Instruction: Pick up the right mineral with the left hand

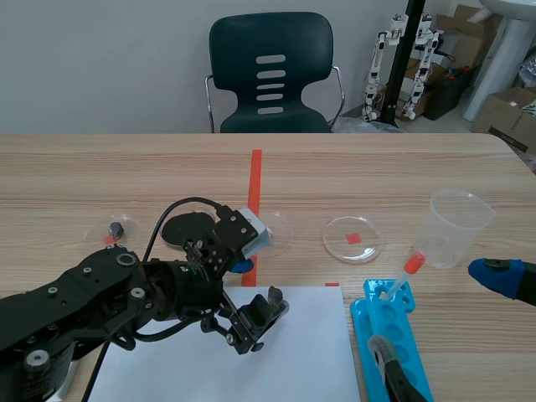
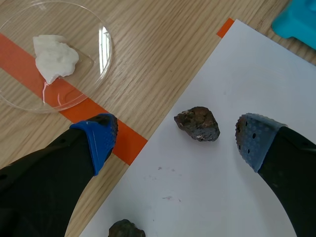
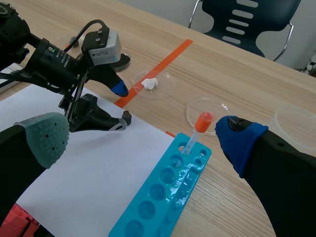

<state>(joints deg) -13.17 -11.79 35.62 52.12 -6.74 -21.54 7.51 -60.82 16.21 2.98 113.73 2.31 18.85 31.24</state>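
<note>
— What's on your screens, biggest first?

— I have the wooden table [image 1: 419, 167], with a white sheet of paper [image 1: 310, 352] lying at its near edge. My left gripper [image 2: 177, 139] hangs over the paper's far edge, fingers partly open and holding nothing.

— And the other arm?

— I see the right gripper [image 3: 143, 138] wide open, and empty, raised by the table's right edge. Ahead of it a blue tube rack [image 3: 163, 197] lies just beside the paper's right edge, with one orange-capped tube [image 1: 410, 268] standing at the rack's far end. A clear plastic cup [image 1: 456, 226] stands beyond the rack. Just off the paper's far edge a clear dish [image 2: 106, 54] sits over the orange tape, with a white lump [image 2: 54, 57] in it.

— The mineral?

— The dark, rust-flecked mineral [image 2: 197, 123] lies on the paper near its far edge, toward the far right corner. It is directly between my left fingers, closer to one blue pad [image 2: 252, 140] and touching neither. A second dark mineral [image 2: 126, 229] lies farther along that edge, half out of my wrist view.
</note>
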